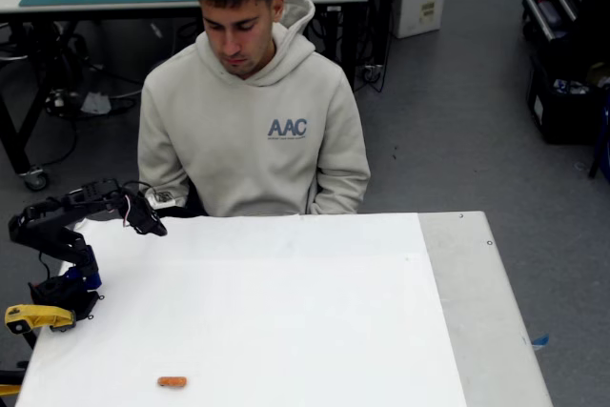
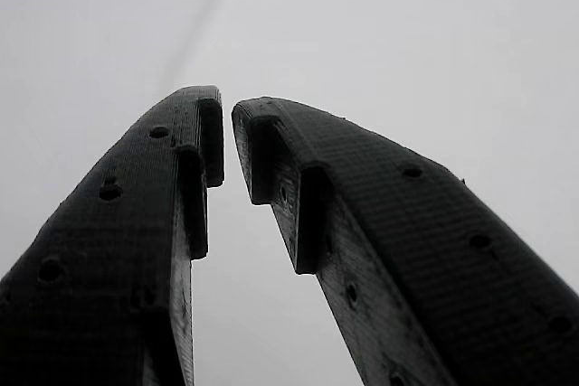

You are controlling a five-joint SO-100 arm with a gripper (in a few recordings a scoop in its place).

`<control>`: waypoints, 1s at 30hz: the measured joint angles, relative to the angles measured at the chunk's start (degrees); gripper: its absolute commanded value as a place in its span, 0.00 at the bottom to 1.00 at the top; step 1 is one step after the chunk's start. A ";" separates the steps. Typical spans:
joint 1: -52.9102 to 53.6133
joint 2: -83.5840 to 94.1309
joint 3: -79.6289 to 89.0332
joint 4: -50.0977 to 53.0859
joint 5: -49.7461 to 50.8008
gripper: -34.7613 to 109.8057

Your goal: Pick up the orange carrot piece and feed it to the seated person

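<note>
Carrot piece lying well apart from the folded black arm.

Small orange carrot piece (image 1: 172,382) rests on the white table (image 1: 286,312) near its front edge, far from the black two-finger gripper (image 1: 151,222), which hovers at the far left by the seated person in a beige hoodie (image 1: 253,121). His legs are hidden behind the table. Wrist view: fingertips (image 2: 204,124) nearly together, a narrow gap between them, nothing held.

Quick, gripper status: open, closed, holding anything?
Black two-finger gripper: nearly closed, a narrow gap between the tips, holding nothing. The small orange carrot piece lies on the white table, far from the gripper.
</note>
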 measured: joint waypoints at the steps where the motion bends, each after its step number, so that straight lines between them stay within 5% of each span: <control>1: 1.76 -2.46 -1.32 0.00 0.00 0.22; 11: 15.64 -17.58 -13.71 0.00 -1.23 0.22; 30: 40.43 -34.19 -29.00 0.00 -21.01 0.22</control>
